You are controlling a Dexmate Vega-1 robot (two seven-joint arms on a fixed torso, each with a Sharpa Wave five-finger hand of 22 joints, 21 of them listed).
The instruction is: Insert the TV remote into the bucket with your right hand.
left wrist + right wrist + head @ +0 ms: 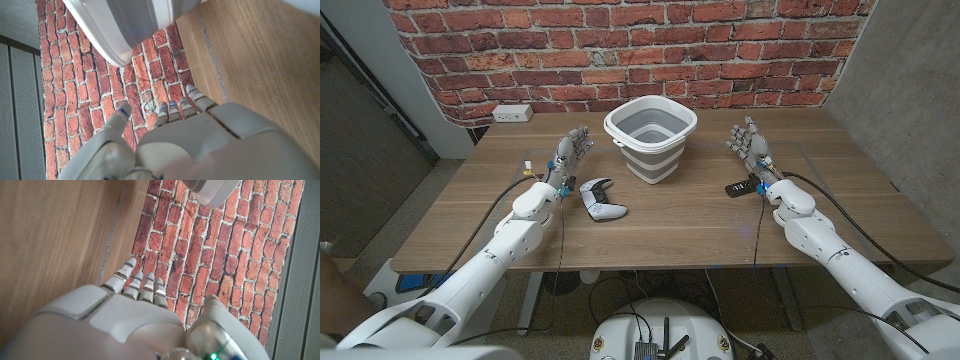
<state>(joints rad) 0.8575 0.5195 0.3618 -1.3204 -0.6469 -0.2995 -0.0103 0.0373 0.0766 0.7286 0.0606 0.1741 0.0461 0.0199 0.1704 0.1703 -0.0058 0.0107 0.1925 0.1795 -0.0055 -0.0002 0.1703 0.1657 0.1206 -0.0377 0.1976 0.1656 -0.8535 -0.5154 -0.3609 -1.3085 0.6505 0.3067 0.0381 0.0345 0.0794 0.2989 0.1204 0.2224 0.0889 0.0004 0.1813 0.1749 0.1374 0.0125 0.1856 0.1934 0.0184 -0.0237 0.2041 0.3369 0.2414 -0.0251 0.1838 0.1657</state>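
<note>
Both hands up and waiting, TV remote on the table.

Bucket upright near the middle of the wooden table, toward its far edge by the brick wall. TV remote flat on the table's right part, just beside the right wrist, well apart from the bucket. Right hand holding nothing, fingers spread. Left hand likewise wide and empty. White game controller beside the left wrist. White power strip at the far left corner.

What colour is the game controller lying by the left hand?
White with black parts; the game controller shows best in the head view.
</note>
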